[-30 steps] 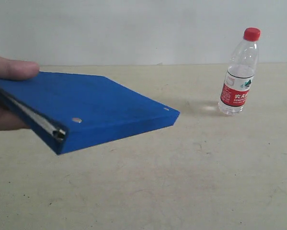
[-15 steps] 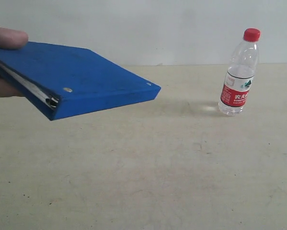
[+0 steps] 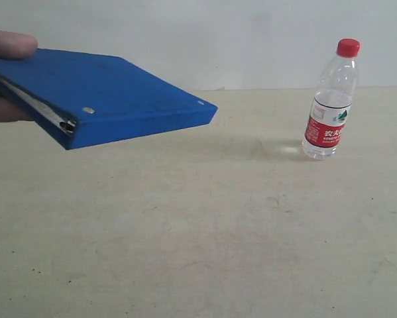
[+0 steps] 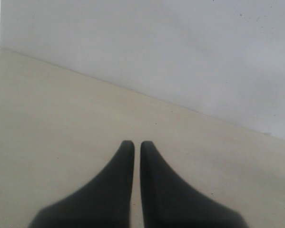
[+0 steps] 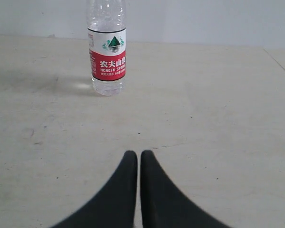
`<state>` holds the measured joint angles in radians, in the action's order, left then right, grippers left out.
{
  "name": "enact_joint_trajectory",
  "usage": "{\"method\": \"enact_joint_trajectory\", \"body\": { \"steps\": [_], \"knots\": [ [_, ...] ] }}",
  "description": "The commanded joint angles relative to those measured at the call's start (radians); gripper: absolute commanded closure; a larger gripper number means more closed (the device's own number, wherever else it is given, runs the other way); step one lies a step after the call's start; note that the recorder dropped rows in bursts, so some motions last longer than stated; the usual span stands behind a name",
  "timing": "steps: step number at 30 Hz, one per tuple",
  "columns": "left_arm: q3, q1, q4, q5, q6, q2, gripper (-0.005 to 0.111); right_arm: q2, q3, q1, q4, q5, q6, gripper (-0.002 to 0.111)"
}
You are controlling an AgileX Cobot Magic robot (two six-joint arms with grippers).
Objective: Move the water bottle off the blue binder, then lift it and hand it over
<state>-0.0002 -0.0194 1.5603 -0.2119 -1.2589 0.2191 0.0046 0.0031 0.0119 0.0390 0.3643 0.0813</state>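
The water bottle [image 3: 330, 103] stands upright on the beige table at the right, red cap on top; its label also faces the right wrist view [image 5: 107, 54]. A human hand [image 3: 6, 46] at the left edge holds the blue binder [image 3: 112, 96] in the air above the table, tilted, rivets and white paper showing at its spine. My right gripper [image 5: 134, 153] is shut and empty, well short of the bottle. Over bare table, my left gripper [image 4: 133, 142] is shut and empty. Neither gripper appears in the exterior view.
The beige table [image 3: 205, 232] reaches back to a pale wall [image 3: 205, 40]. The bottle's faint shadow lies on the table left of the bottle. The table's right edge [image 5: 280, 64] shows in the right wrist view.
The hand has lifted the blue binder higher and drawn it left. The bottle has stayed in place.
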Motion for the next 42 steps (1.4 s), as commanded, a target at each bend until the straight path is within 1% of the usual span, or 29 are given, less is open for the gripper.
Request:
{"method": "enact_joint_trajectory", "body": {
  "steps": [1, 10, 13, 15, 17, 19, 22, 24, 25, 26, 27, 28, 29, 30, 31, 32, 33, 34, 36, 37, 38, 40, 42],
  "knots": [
    [0.000, 0.007, 0.003, -0.002, 0.002, -0.003, 0.102, -0.005, -0.003, 0.006, 0.008, -0.002, -0.002, 0.108],
    [0.000, 0.007, 0.003, -0.001, 0.002, -0.005, 0.102, -0.005, -0.003, 0.006, 0.008, -0.002, -0.002, 0.108],
    [0.000, 0.007, 0.003, -0.013, 0.002, -0.076, 0.102, -0.005, -0.003, 0.006, 0.008, -0.002, -0.002, 0.108],
    [0.000, 0.007, -0.003, -0.064, 0.002, -0.128, 0.102, -0.005, -0.003, 0.006, 0.008, -0.002, -0.004, 0.108],
    [0.000, 0.007, -0.029, -0.074, 0.002, -0.189, 0.102, -0.005, -0.003, 0.006, 0.008, -0.002, -0.004, 0.108],
    [-0.024, 0.007, -0.066, -0.050, 0.002, -0.219, 0.102, -0.005, -0.003, 0.006, 0.008, -0.002, -0.004, 0.108],
    [-0.102, -0.010, -0.221, -0.009, 0.038, -0.219, 0.102, -0.005, -0.003, 0.006, 0.008, -0.002, -0.004, 0.108],
    [-0.160, -0.017, -0.401, 0.003, 0.133, -0.219, 0.102, -0.005, -0.003, 0.006, 0.008, -0.002, -0.004, 0.108],
    [-0.184, -0.017, -0.524, 0.008, 0.248, -0.219, 0.102, -0.005, -0.003, 0.006, 0.008, -0.002, -0.004, 0.108],
    [-0.206, -0.017, -0.617, 0.026, 0.351, -0.219, 0.102, -0.005, -0.003, 0.006, 0.008, -0.002, -0.004, 0.108],
    [-0.221, -0.017, -0.751, 0.040, 0.477, -0.219, 0.102, -0.005, -0.003, 0.006, 0.008, -0.002, -0.004, 0.108],
    [-0.232, -0.017, -0.892, 0.056, 0.681, -0.219, 0.102, -0.005, -0.003, 0.006, 0.008, -0.002, -0.004, 0.108],
    [-0.235, -0.017, -1.018, 0.064, 0.816, -0.219, 0.102, -0.005, -0.003, 0.006, 0.008, -0.002, -0.004, 0.108],
    [-0.235, -0.017, -1.105, 0.087, 0.969, -0.219, 0.102, -0.005, -0.003, 0.006, 0.008, -0.002, -0.004, 0.108],
    [-0.235, -0.017, -1.219, 0.137, 1.106, -0.219, 0.102, -0.005, -0.003, 0.006, 0.008, -0.002, -0.004, 0.108],
    [-0.231, -0.017, -1.288, 0.218, 1.224, -0.219, 0.102, -0.005, -0.003, 0.006, 0.008, -0.002, -0.004, 0.108],
    [-0.228, -0.017, -1.353, 0.305, 1.305, -0.219, 0.102, -0.005, -0.003, 0.006, 0.008, -0.002, -0.004, 0.108],
    [-0.210, -0.017, -1.439, 0.443, 1.393, -0.219, 0.102, -0.005, -0.003, 0.006, 0.008, -0.002, -0.004, 0.108],
    [-0.149, -0.017, -1.525, 0.618, 1.415, -0.219, 0.102, -0.005, -0.003, 0.006, 0.008, -0.002, -0.004, 0.108],
    [-0.110, -0.017, -1.542, 0.687, 1.415, -0.219, 0.102, -0.005, -0.003, 0.006, 0.008, -0.002, -0.004, 0.108],
    [-0.075, -0.017, -1.517, 0.685, 1.449, -0.219, 0.102, -0.005, -0.003, 0.006, 0.008, -0.002, -0.004, 0.108],
    [-0.007, -0.017, -1.515, 0.676, 1.487, -0.219, 0.102, -0.005, -0.003, 0.006, 0.008, -0.002, -0.004, 0.108],
    [0.000, -0.017, -1.525, 0.624, 1.507, -0.219, 0.102, -0.005, -0.003, 0.006, 0.008, -0.002, -0.004, 0.108]
  ]
}}
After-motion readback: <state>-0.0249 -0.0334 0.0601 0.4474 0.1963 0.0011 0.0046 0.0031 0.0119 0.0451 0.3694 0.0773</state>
